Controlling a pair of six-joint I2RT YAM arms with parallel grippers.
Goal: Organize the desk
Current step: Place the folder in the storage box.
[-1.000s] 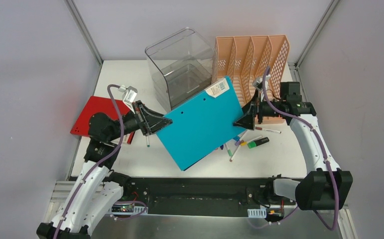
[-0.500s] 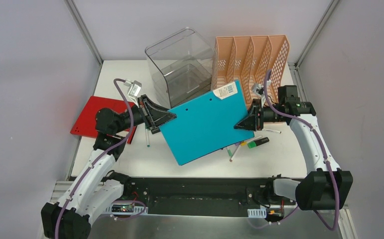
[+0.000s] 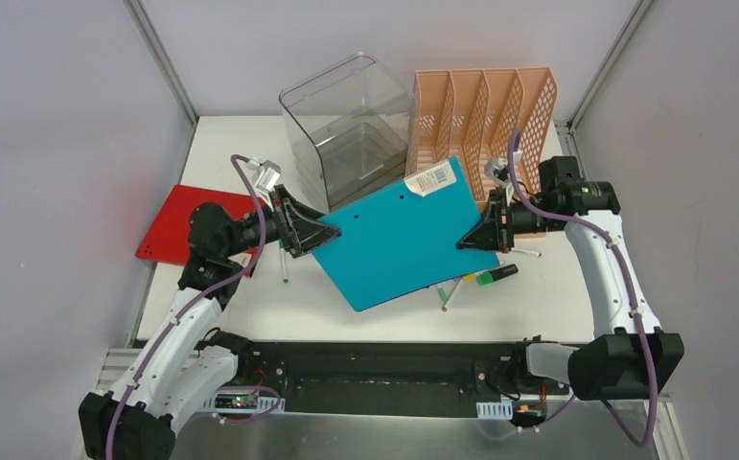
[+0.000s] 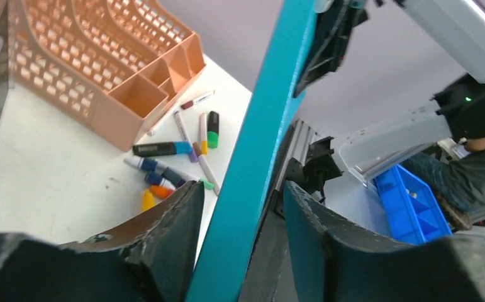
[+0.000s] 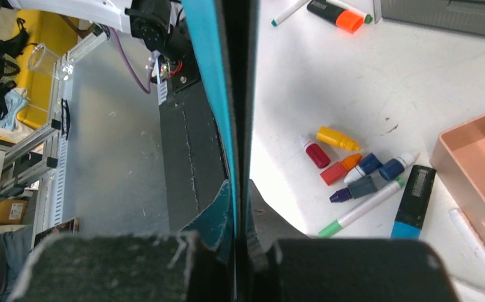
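Flat teal plastic folder [image 3: 405, 240] bridges tools — right tool [image 3: 465, 241] clamps it, left tool [image 3: 331, 231] part-open astride; peach plastic rack [image 3: 480, 105] nearer right.

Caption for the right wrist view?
Right end effector clamps the teal folder edge-on above loose markers on the white desk.

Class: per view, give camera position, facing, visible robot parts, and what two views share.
Top external: above, behind arms, looking down on desk; left arm, right arm show.
Left wrist: on wrist, facing peach file rack; its fingers show.
Right wrist: on wrist, facing down at markers; its fingers show.
Wrist views share teal folder.
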